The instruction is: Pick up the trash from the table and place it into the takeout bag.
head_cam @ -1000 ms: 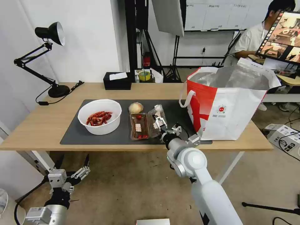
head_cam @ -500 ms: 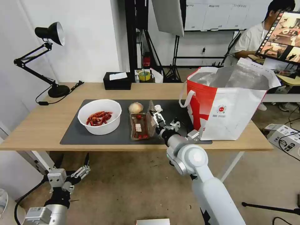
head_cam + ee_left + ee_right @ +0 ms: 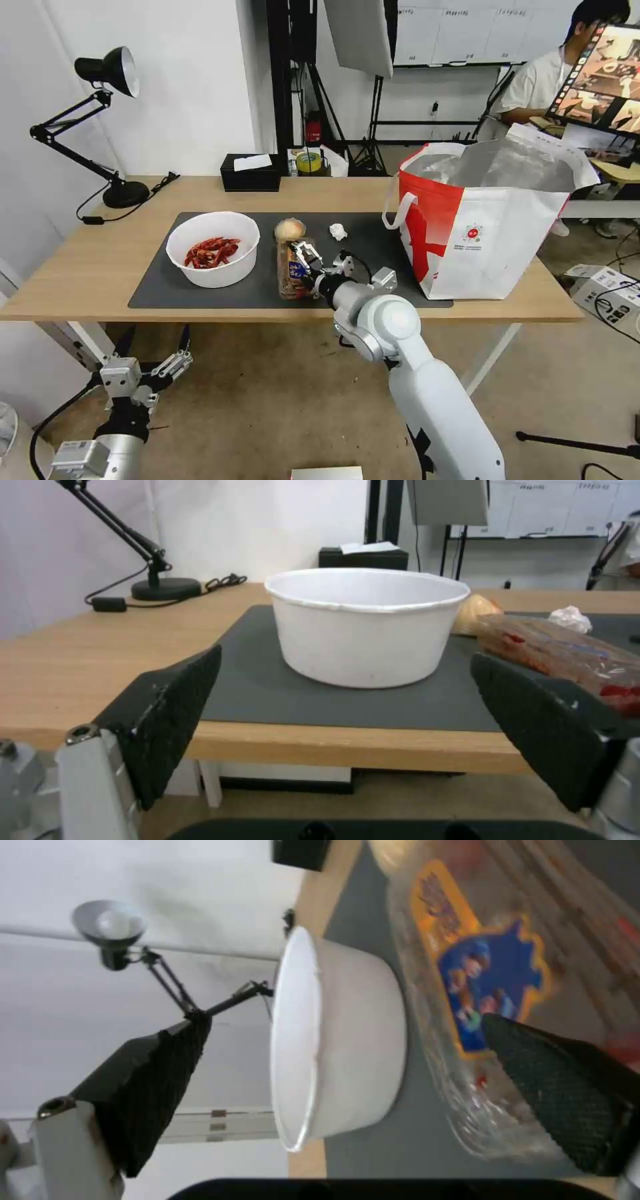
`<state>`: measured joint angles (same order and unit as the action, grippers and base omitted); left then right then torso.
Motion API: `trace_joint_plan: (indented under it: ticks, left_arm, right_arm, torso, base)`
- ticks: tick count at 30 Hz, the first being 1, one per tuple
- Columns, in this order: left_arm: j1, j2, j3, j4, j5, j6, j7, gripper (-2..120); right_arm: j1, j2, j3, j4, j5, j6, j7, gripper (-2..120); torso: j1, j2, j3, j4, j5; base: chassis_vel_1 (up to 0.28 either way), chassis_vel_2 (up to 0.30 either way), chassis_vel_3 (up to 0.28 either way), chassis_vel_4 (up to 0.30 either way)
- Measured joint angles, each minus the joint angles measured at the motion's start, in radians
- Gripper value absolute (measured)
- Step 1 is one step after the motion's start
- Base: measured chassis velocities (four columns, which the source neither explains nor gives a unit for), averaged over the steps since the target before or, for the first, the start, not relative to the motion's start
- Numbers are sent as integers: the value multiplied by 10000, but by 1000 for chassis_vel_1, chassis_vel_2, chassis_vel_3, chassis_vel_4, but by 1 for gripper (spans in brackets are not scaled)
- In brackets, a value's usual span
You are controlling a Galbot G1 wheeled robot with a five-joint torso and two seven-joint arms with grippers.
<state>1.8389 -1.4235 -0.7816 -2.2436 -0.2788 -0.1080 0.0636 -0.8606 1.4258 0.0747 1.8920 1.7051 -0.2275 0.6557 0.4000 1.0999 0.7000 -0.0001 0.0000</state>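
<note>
A black desk lamp (image 3: 107, 73) is seen at the far left of the surface (image 3: 87, 267), its base on the bare wood. Below the front edge, over the floor, the left pincer (image 3: 175, 365) is held with its fingers spread wide and nothing between them. On the dark mat (image 3: 160, 287) the white bowl (image 3: 213, 248) is set, red scraps lying inside it. Just to its right the pale ball (image 3: 289, 229) is placed, and directly in front of the ball the clear tray (image 3: 291, 270) is found, folded shut with a blue and yellow label turned upward. The right pincer (image 3: 308, 261) is reached over the tray from the near side — one finger is laid against the label in the right wrist view, the other stands apart toward the bowl, so the pincer is open; whether the tray is actually pressed cannot be told for certain. A black tissue box (image 3: 250, 173) is seen at the back edge. The crumpled tissue (image 3: 338, 231) is left on the mat, between the tray and the bag. At the right end the red-and-white bag (image 3: 493, 220) is stood upright — its mouth open and its silver lining exposed.
</note>
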Motion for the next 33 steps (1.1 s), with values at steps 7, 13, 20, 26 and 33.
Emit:
trace_joint_plan:
  ticks: [7,13,20,26,33]
  left_arm:
    - [-93,165,-10,-1,-145,33,-9,100]
    - [-155,262,-25,-52,-241,40,-17,100]
    - [-244,341,-17,-87,-336,42,-14,100]
    - [-254,412,-52,-139,-473,45,-10,100]
    - [-274,390,-38,-200,-511,45,18,100]
  right_arm:
    - [982,-1080,-244,-96,-1272,-625,-1190,100]
    - [2547,-2374,-1241,-1282,-5493,-1450,-4190,91]
    - [3875,-2747,-2233,-3418,-10142,-1423,-7544,61]
    - [4729,-2397,-2763,-5071,-11452,-1365,-9673,40]
    - [5480,-1828,-3253,-6711,-11730,-1038,-10513,17]
  torso:
    - [0,0,0,-1,1]
    - [0,1,0,-1,-1]
    - [1,0,1,0,1]
    - [1,0,1,1,-1]
    - [1,0,1,1,-1]
  base:
    - [0,0,0,0]
    - [0,0,0,0]
    - [0,0,0,0]
    - [0,0,0,0]
    - [0,0,0,0]
